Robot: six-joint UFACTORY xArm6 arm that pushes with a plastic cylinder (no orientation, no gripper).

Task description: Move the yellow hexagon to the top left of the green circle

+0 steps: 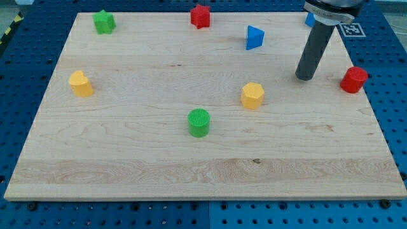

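Your rod comes down from the view's top right, nearly upright, and my tip (305,77) sits on the wooden board (127,159) up and to the right of the yellow hexagon (252,95), clear of it. No jaws here, just a bare rod. The red cylinder (353,79) is further right of the hexagon. The green circle (199,123) sits down-left of the hexagon, well apart.
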